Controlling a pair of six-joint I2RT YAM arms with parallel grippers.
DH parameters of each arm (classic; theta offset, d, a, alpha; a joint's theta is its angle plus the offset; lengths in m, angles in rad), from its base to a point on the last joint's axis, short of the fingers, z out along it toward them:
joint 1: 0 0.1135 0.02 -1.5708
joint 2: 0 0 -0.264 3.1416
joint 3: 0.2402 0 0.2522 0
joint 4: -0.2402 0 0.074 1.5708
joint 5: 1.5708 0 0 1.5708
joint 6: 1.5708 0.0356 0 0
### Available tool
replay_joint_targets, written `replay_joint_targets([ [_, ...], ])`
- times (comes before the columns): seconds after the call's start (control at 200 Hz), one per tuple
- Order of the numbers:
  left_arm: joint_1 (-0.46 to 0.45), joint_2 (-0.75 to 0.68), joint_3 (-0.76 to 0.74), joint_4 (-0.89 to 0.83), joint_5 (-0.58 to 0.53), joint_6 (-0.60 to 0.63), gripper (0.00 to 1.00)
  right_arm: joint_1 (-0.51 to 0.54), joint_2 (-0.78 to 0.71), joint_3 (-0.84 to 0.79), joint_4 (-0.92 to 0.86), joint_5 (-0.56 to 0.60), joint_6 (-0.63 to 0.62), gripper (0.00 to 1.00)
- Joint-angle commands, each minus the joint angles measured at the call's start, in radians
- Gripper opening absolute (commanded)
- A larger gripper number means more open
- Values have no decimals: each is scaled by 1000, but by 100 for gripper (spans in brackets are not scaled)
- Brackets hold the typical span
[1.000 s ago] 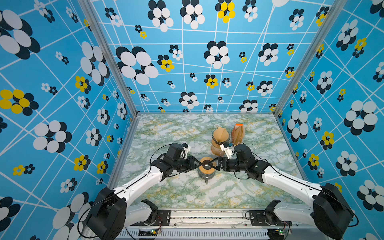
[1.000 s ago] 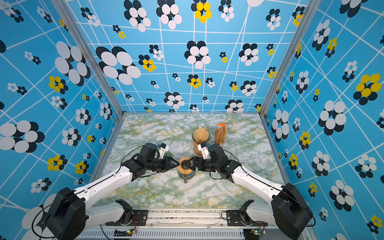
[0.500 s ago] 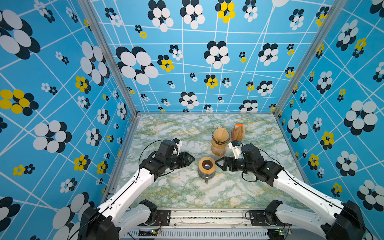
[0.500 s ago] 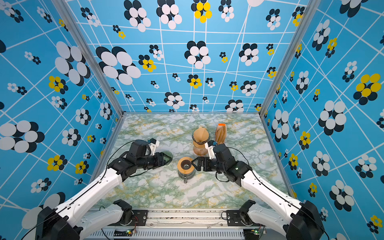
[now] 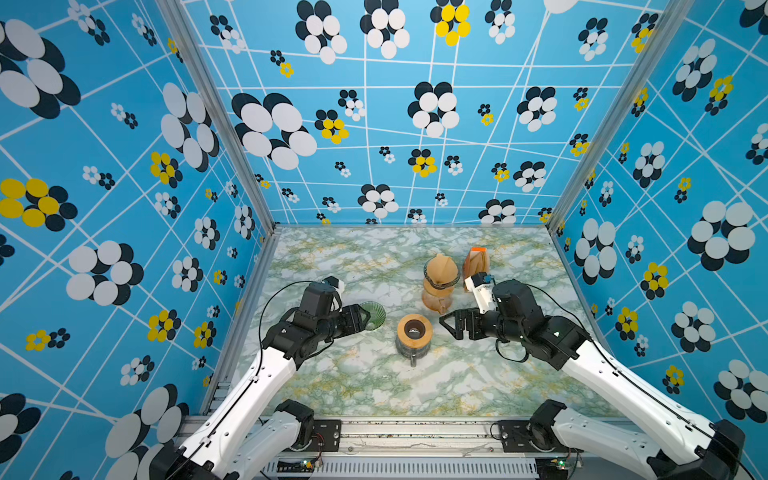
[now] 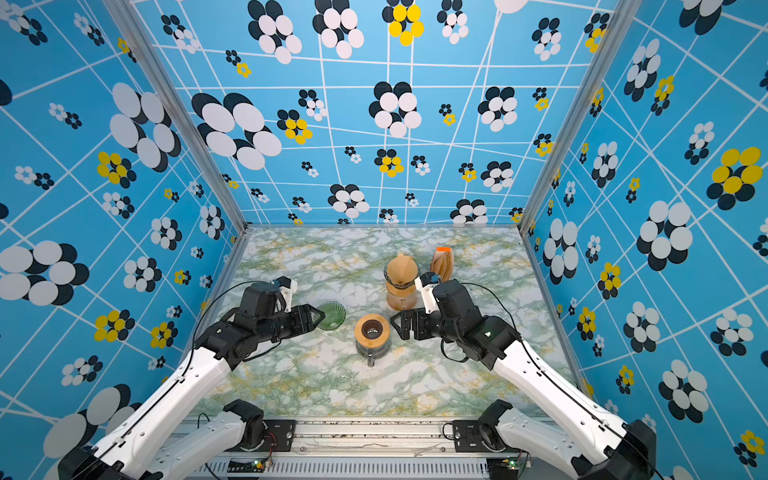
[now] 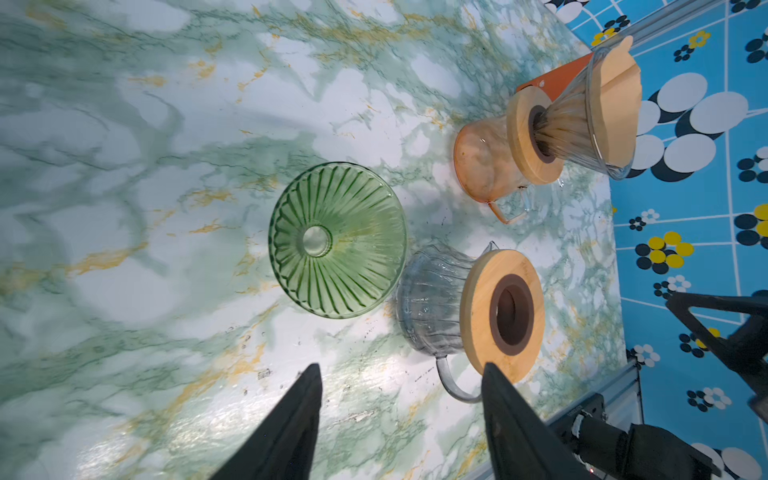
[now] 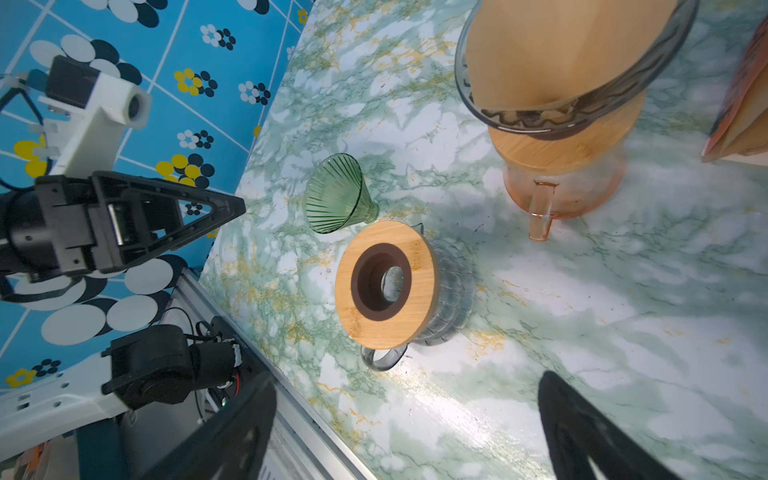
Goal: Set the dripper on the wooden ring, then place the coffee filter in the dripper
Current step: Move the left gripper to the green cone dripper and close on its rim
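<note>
Green dripper (image 7: 336, 241) stands upright on marble table (image 5: 332, 395), just beside clear jug (image 7: 428, 299) w/ wooden collar (image 7: 478, 299). L gripper (image 5: 362, 319): fingers apart, empty, tips just short of dripper. R gripper (image 5: 448, 323): spread wide, empty, on jug's other side. Paper filters (image 5: 476, 266) stand in orange holder (image 5: 478, 250) at back, well apart from dripper; another filter (image 7: 615, 95) sits in glass cone (image 7: 575, 124) atop orange jug (image 7: 482, 166).

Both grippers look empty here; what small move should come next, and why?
Probably ease the left gripper forward onto the green dripper: it stands upright on the table just ahead of those open jaws, while the wooden-collared carafe stands bare and the right gripper is open, empty.
</note>
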Motion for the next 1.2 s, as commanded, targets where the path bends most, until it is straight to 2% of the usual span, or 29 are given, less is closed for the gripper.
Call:
replay_joint_targets([
  [0.0, 13, 11, -9, -36, -73, 29, 60, 7, -3, -4, 45, -76, 20, 99],
  [0.215, 49, 33, -52, 24, -59, 18, 56, 9, 10, 0, 62, -132, 19, 99],
  [0.52, 77, 110, -48, 71, -18, 20, 58, 13, 15, -8, 70, -143, 10, 99],
  [0.855, 93, 197, -33, 98, 20, 21, 60, 13, -13, -32, 98, -122, 33, 99],
  [0.995, 96, 236, -25, 106, 22, 22, 61, 13, -22, -38, 93, -74, 52, 100],
  [1.195, 96, 265, -21, 113, 21, 27, 62, 13, -44, -28, 57, -20, 65, 89],
])
